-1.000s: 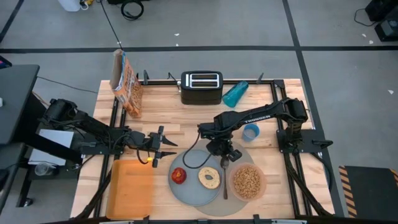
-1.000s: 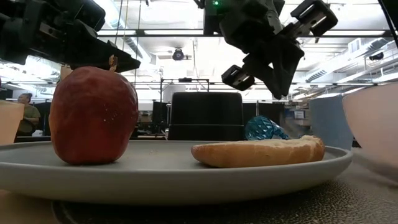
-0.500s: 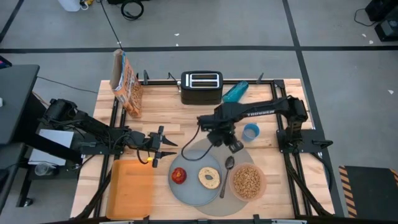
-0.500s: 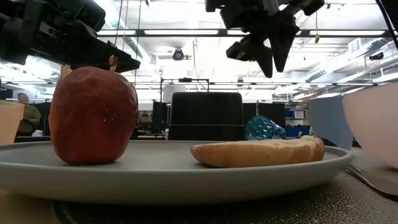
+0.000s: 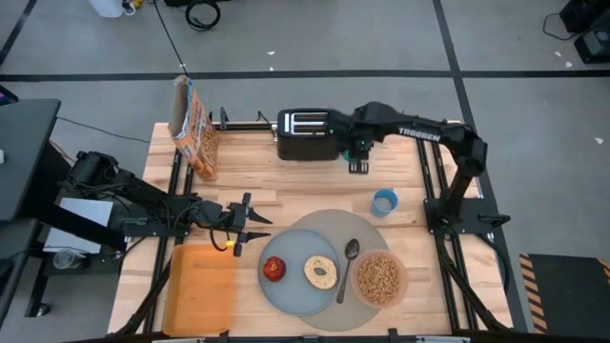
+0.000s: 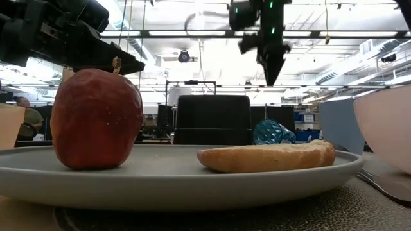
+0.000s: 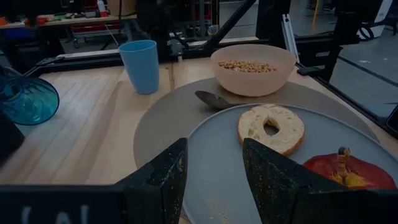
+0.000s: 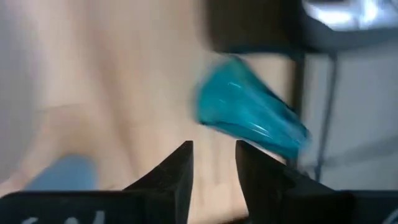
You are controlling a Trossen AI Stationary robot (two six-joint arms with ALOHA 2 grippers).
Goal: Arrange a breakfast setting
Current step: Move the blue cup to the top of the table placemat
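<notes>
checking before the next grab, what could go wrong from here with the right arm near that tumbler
The teal tumbler lies on its side beside the black toaster, so it may roll away when the right gripper closes. The fingers stand only narrowly apart, perhaps too narrow for it. The toaster crowds the approach.

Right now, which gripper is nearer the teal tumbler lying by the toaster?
Right. The right gripper hangs over the teal tumbler; the left gripper waits beside the plate.

Table seen from directly overhead; from plate-rim level, close; from each wrist, forward. The plate [image 5: 297, 276] is shared by overhead, low and left-wrist views.
</notes>
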